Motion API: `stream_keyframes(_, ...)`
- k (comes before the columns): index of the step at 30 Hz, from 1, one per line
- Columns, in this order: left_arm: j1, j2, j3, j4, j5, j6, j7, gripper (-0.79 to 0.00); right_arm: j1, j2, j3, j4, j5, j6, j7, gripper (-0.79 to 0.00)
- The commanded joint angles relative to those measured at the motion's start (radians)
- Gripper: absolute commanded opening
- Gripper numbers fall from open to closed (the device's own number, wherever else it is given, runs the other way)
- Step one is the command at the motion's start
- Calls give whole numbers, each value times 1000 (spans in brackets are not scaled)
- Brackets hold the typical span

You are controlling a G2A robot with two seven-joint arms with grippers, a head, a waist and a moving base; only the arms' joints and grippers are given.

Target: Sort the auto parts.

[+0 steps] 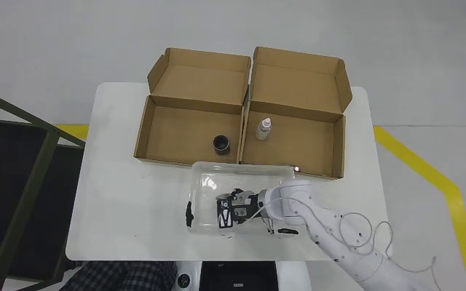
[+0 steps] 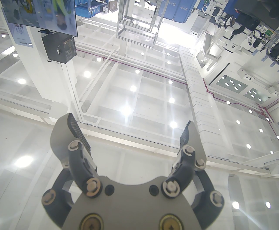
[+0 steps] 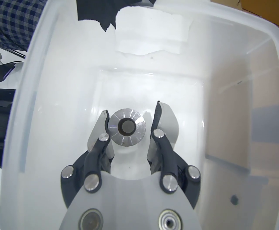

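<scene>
Right gripper (image 3: pixel 131 111) sits low inside the clear bin (image 3: pixel 239 15), jaws spread and not yet clamped around the round metal part (image 3: pixel 127 127) on the bin floor, seemingly placed to grasp it for a cardboard box (image 1: pixel 182 138)

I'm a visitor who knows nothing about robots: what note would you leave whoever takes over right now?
Right tool: open, inside the clear plastic bin, jaws straddling a round silver metal part with a dark centre hole; not gripped yet.
Left tool: open, empty, pointing at the ceiling.
Done: dark ring-shaped part in one brown cardboard box, small white bottle in the neighbouring cardboard box.
Left: grip the silver part and box it.
</scene>
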Motion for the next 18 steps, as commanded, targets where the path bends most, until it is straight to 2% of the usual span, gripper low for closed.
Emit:
stream_keyframes(1, 0, 0, 0, 0, 0, 0, 0, 0, -2, 2, 2, -11, -8, -6, -12, -770)
stream_keyframes(8, 0, 0, 0, 0, 0, 0, 0, 0, -21, 15, 33, -81, -22, -30, -47, -785)
stream_keyframes(18, 0, 0, 0, 0, 0, 0, 0, 0, -53, 37, 133, -188, 8, -18, -94, -785)
